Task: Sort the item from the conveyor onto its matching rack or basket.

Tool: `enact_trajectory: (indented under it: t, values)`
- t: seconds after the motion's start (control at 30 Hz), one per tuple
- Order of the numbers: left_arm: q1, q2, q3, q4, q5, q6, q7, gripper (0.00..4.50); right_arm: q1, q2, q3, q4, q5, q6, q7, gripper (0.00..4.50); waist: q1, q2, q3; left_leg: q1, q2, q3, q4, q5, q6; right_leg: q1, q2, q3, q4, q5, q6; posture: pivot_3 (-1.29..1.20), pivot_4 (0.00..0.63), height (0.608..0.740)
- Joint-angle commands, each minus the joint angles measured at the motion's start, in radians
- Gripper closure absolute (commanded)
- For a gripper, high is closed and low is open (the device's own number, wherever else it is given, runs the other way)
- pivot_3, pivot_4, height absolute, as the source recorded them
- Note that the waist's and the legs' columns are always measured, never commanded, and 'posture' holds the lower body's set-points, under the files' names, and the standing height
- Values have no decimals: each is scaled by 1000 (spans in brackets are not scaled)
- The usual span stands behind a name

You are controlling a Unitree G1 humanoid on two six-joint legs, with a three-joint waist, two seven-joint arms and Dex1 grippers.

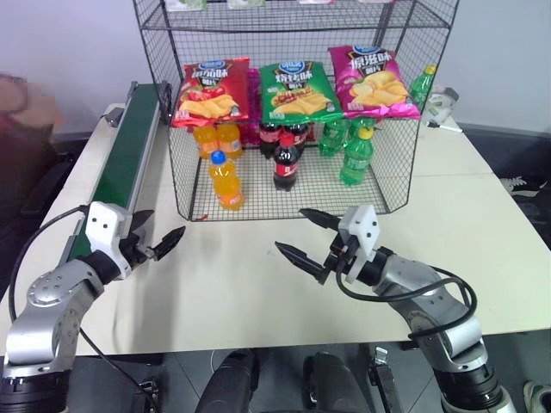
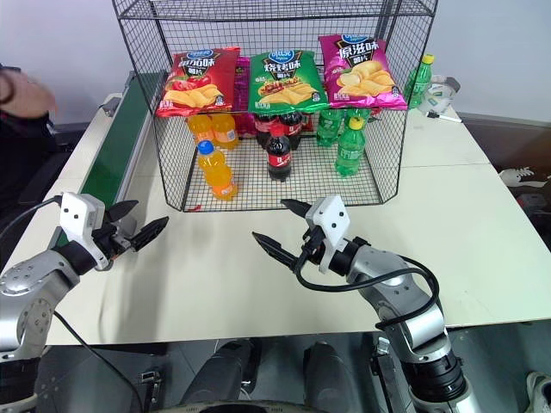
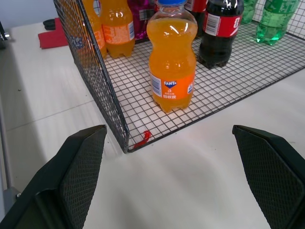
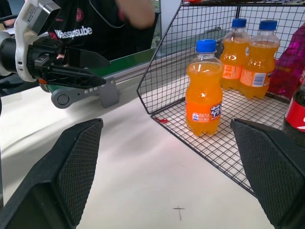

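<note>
The orange soda bottle [image 1: 225,180] stands upright on the rack [image 1: 379,185] floor, near its front left corner. Both the left claw [image 1: 157,242] and right claw [image 1: 301,234] hover wide open and empty above the surface [image 1: 232,284], before the rack's front edge.

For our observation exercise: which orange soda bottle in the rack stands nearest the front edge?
The lone orange bottle standing apart at the rack's front left; the other two stand further back.
</note>
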Motion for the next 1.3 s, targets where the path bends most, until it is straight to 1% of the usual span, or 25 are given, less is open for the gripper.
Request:
enact_trajectory:
  t: [0.03, 1.0, 1.17, 1.3]
  values:
    - [-4, -1, 12, -4, 4, -26, 1, 92, -18, 4, 1, -31, 3, -15, 6, 0, 0, 0, 0, 0, 0, 0, 0, 0, 0, 0, 0, 0, 0, 0, 0, 0, 150, 740]
    - [-9, -7, 15, -11, 14, -30, 9, 92, -27, 8, 4, -24, 7, -13, 11, 0, 0, 0, 0, 0, 0, 0, -1, 0, 0, 0, 0, 0, -1, 0, 0, 0, 150, 740]
    - [1, -8, 34, -11, 20, -39, 30, 92, -29, 7, 4, -22, 7, -14, 16, 0, 0, 0, 0, 0, 0, 0, -1, 0, 0, 0, 0, 0, -1, 0, 0, 0, 150, 740]
    - [-13, -20, 79, 18, 27, -57, 88, 92, -31, 8, 5, -18, 8, -15, 21, 0, 0, 0, 0, 0, 0, 0, -1, 0, 0, 0, 0, 0, -1, 0, 0, 0, 150, 740]
